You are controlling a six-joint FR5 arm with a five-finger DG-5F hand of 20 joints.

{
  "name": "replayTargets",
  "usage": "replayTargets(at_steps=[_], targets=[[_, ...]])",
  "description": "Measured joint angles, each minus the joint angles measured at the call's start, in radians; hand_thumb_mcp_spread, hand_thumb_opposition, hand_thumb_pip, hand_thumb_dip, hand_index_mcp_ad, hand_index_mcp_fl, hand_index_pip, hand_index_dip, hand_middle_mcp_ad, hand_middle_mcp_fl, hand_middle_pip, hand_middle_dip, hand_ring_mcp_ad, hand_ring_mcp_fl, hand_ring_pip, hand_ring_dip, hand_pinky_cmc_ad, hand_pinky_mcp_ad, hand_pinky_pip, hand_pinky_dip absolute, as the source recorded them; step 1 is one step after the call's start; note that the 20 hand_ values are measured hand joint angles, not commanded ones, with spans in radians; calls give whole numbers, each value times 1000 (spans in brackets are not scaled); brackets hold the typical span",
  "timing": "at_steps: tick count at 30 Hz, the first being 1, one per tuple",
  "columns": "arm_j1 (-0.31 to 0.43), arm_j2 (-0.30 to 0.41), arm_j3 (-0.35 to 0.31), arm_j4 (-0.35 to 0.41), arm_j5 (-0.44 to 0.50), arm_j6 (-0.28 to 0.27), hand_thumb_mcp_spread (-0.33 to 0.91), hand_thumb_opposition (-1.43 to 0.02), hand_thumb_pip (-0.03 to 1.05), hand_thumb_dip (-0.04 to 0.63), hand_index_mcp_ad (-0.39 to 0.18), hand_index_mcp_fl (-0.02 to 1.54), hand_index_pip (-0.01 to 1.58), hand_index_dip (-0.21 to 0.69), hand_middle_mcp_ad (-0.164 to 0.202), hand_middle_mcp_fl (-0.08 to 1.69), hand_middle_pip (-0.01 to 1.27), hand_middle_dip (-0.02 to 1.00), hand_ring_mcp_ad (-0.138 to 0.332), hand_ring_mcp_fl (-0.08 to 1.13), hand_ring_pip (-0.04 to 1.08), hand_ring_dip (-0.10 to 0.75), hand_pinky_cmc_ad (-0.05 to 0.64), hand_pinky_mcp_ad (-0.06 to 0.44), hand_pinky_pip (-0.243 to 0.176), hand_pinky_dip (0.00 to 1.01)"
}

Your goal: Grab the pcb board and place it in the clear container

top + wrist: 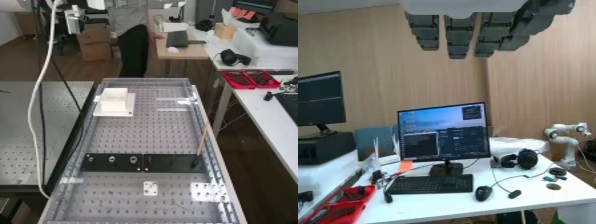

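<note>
On the holey grey bench (126, 136) | chunky white block (114, 99) sat on square white plate (131, 104) | dark-grey robot hand (458, 37) just hung relaxed

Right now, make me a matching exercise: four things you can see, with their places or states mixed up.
1. White block
2. Black plates
3. Red trays
4. Robot hand

A. On the white side table
B. Fingers straight
C. On a square white base
D. End to end across the bench

Pairs: 1-C, 2-D, 3-A, 4-B
</note>
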Motion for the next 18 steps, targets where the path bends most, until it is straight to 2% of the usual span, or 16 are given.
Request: replayTargets(at_steps=[2, 5, 7, 8, 11, 13, 14, 18], targets=[[1, -2, -30, 35, 13, -7, 0, 10, 9, 5, -24, 3, -3, 12, 17, 23, 2, 24, 42, 0, 10, 12, -38, 3, -10, 16], [2, -5, -68, 81, 29, -20, 9, -9, 10, 2, -17, 5, 7, 12, 14, 16, 9, 24, 38, 0, 9, 10, -35, -14, -10, 21], [1, -8, -93, 109, 39, -21, 91, -190, 86, 7, -12, 5, 24, 17, 17, 19, 44, 24, 45, 0, 21, 7, -40, -10, -12, 61], [0, -10, -101, 118, 42, -20, 138, -290, 133, 7, -9, 9, 37, 19, 17, 23, 68, 24, 58, 3, 24, -5, -5, 2, -10, 120], [-9, -23, -145, 170, 61, -7, 185, -442, 136, 3, -10, 9, 68, 52, 19, 17, 98, 26, 89, 3, 38, -21, 42, 24, -44, 204], [-16, -29, -166, 193, 70, 5, 201, -492, 138, 7, -12, 42, 66, 75, 19, 23, 101, 26, 101, 2, 54, -23, 93, 56, -65, 246], [-21, -34, -182, 211, 77, 13, 215, -525, 147, 5, -9, 37, 66, 77, 21, 23, 101, 24, 119, 3, 54, -23, 103, 65, -75, 260], [-32, -50, -216, 251, 98, 36, 253, -588, 176, 9, -12, 63, 89, 89, 17, 21, 119, 24, 133, 0, 73, -23, 122, 87, -91, 302]])
